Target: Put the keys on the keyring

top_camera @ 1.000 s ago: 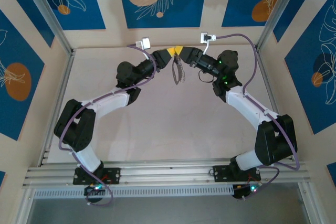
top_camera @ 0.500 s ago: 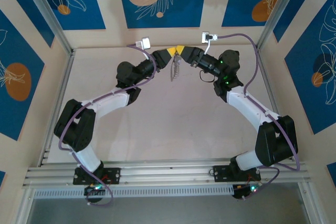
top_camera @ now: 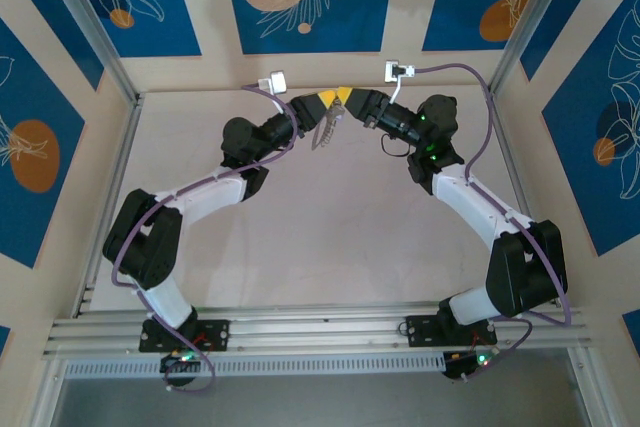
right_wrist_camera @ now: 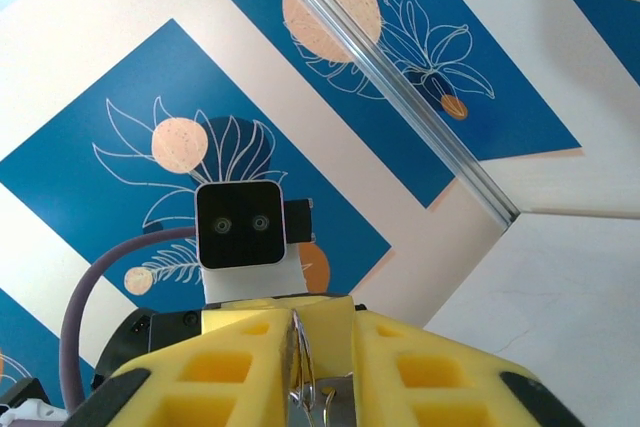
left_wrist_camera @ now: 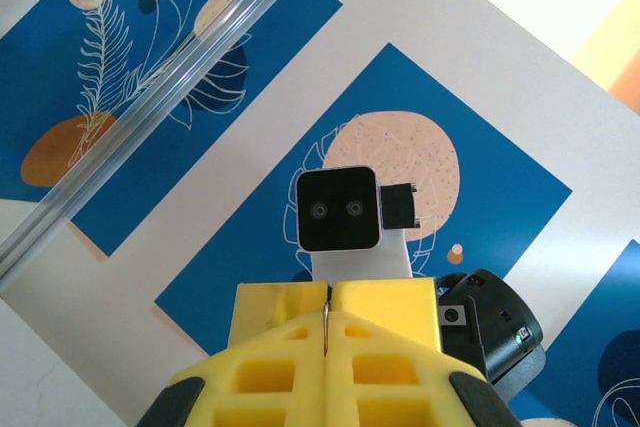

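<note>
- The keyring (top_camera: 322, 133) is seen hanging tilted in the air above the table (top_camera: 320, 247), close to the middle of its far edge and just beneath the point where the two grippers meet.
- The left gripper (top_camera: 326, 99) is pressed fully together. In its wrist view a thin sliver of metal (left_wrist_camera: 327, 315) is pinched between the yellow pads (left_wrist_camera: 280, 309). It is judged to be the upper end of the keyring, since the loop hangs from that spot.
- The right gripper (top_camera: 346, 97) is brought tip to tip against the left one. In its wrist view its yellow fingers (right_wrist_camera: 250, 332) stand close on either side of a piece of grey metal wire (right_wrist_camera: 299, 365). Whether that metal is actually squeezed cannot be told.
- The key, with its lilac head, is too small to be made out, so it cannot be said whether it is already threaded on the loop.
- The task is judged to be in its middle stage: the loop is lifted and presented between both arms, and nothing is left lying on the table.
- What is left is taken to be a steady two-sided hold, the opening of the loop and the threading of the key, none of which is shown as finished.
</note>
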Robot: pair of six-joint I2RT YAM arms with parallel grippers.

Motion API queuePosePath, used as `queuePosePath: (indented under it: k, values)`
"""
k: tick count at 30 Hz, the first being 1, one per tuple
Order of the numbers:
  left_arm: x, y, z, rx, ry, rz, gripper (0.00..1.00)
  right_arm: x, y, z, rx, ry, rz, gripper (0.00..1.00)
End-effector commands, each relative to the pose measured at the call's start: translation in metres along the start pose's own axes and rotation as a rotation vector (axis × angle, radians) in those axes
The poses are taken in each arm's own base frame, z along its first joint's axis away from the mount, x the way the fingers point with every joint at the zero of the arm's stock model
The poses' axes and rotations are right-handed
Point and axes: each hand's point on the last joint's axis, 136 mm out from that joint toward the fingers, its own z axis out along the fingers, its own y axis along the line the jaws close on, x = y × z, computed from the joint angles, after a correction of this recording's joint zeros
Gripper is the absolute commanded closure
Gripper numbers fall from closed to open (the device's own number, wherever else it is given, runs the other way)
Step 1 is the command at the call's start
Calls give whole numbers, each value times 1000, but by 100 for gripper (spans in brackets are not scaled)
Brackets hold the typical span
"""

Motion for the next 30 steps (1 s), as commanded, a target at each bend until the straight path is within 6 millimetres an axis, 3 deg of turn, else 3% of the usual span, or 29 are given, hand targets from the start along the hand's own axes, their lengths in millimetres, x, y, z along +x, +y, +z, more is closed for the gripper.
queuePosePath:
  k: [1,8,13,21,26,30]
  values:
    - [-6,-21,1,65,-25,52,100,1,12,0,-29,10,-20,83]
    - [-5,-21,2,64,-21,54,100,4,15,1,-46,32,-25,100]
    - [-3,-25,5,73,8,68,100,3,13,1,-43,51,-39,100]
    - [-17,-27,-2,57,74,126,74,-6,7,-5,-48,147,-84,100]
    - [-32,-22,-11,36,133,152,65,-9,8,-10,-68,233,-126,100]
    - [-31,-18,-10,41,221,163,61,-9,10,-13,-113,318,-148,100]
